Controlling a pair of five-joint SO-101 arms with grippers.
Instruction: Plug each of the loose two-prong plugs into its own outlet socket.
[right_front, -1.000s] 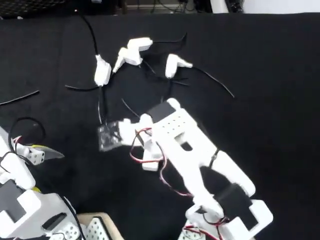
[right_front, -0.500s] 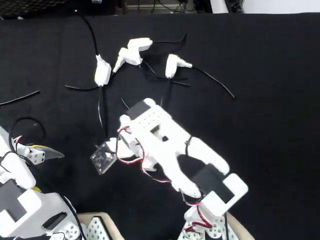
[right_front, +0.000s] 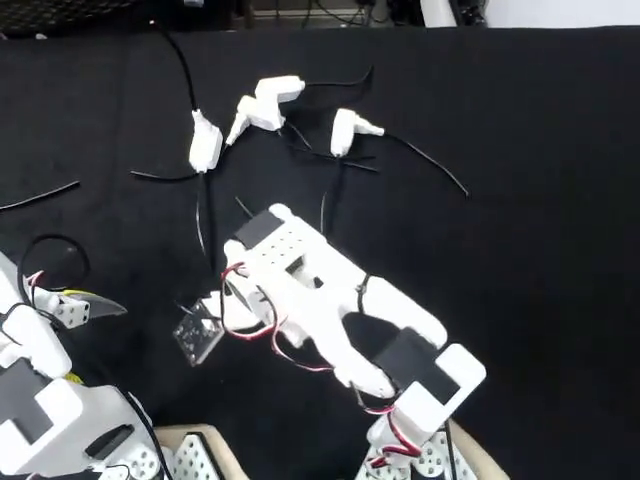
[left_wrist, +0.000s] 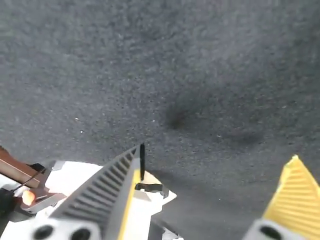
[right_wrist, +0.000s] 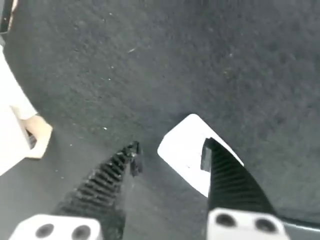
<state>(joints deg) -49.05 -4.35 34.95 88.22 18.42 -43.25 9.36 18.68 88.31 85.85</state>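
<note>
You have the right claw open astride a white plug at 8 o'clock on the bench, not pinching it, likely squaring up a grab toward the other pieces at 11 o'clock; the left claw gapes wide and empty.

Table: top covered to every visible edge in black cloth, matte, with a felt-like grain and pale lint specks seen up close.
Beyond far edge: dark strip with loose cables lying along it.
Past far right corner: pale white patch, wall or panel, cannot tell which.
Near edge: tan wooden board, in sight in two places.
Light: even and diffuse, soft-edged shadows on the cloth.
</note>
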